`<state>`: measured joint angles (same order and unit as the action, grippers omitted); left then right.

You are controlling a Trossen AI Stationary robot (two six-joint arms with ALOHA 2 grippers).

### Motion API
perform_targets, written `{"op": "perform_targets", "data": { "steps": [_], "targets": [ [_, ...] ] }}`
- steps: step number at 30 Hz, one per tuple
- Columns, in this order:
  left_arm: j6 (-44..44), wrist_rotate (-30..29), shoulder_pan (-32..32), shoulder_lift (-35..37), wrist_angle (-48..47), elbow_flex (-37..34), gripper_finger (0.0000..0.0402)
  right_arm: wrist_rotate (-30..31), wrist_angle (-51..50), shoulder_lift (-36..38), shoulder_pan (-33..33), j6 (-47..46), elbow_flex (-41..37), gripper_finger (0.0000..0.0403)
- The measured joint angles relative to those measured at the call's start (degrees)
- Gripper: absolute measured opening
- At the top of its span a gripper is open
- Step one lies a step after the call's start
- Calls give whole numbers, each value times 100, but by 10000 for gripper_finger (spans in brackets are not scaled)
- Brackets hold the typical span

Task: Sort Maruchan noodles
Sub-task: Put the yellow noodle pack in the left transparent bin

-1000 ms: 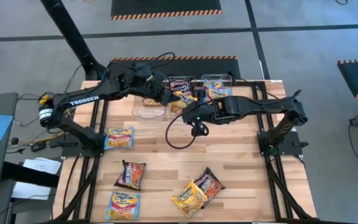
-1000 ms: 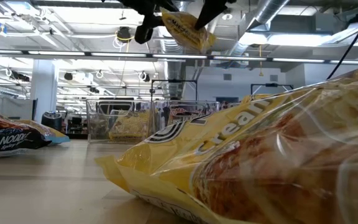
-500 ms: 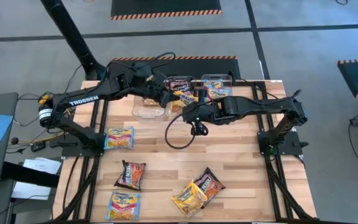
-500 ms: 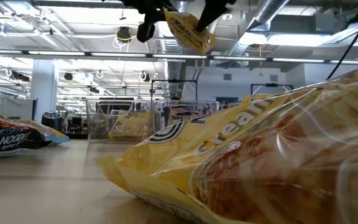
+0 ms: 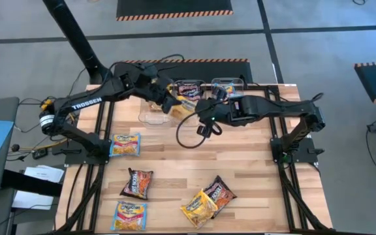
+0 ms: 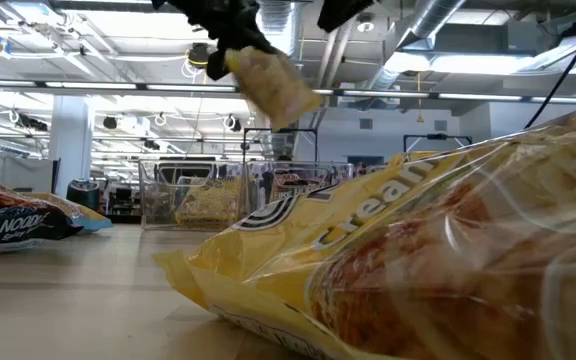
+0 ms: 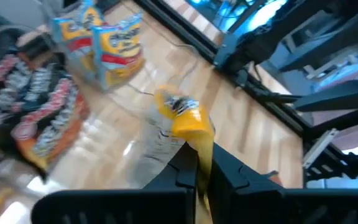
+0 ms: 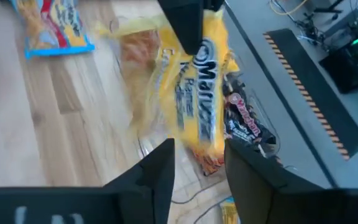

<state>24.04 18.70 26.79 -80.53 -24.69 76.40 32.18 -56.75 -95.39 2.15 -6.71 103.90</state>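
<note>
High view: the left gripper [image 5: 169, 104] is clenched on a yellow packet [image 5: 183, 108] above the far middle of the wooden table [image 5: 253, 176], over the clear bins [image 5: 155, 117]. The right gripper [image 5: 204, 112] sits just beside it with its fingers parted, off the packet. White lettering on the left arm reads "TROSSEN".

In the right wrist view the yellow packet [image 8: 194, 112] hangs between that gripper's spread fingers [image 8: 157, 180] without being squeezed; part of the brand word, "Maruc…", runs along it in dark blue edged with white. Below it a dark maroon packet [image 8: 244, 127] lies in a bin, its lettering too blurred to read. In the left wrist view the packet [image 7: 191, 127] is pinched edge-on between the closed fingers [image 7: 182, 174].

In the low view the packet [image 6: 268, 85] dangles tilted high over the table, well clear of the bins [image 6: 198, 195] behind. A large yellow packet [image 6: 418, 260] close to the lens shows "Crea…"; a dark packet [image 6: 13, 230] at the left edge reads "FIRE NOOD…".

The middle of the table is bare wood. Loose packets lie near the front and left: blue and orange [image 5: 125, 145], maroon [image 5: 137, 183], another blue and orange [image 5: 128, 215], and a yellow one [image 5: 198, 207] overlapping a maroon one [image 5: 219, 192]. All are flat, square and crinkly.
</note>
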Motion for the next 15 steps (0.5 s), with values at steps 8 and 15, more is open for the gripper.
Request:
{"op": "perform_targets", "data": {
  "steps": [8,15],
  "targets": [
    [-358,654,784,285,-220,4,0,-44,-114,0,6,-385,648,172],
    [-933,644,1569,972,-906,7,0,-56,-131,0,3,-397,773,170]
  ]
}}
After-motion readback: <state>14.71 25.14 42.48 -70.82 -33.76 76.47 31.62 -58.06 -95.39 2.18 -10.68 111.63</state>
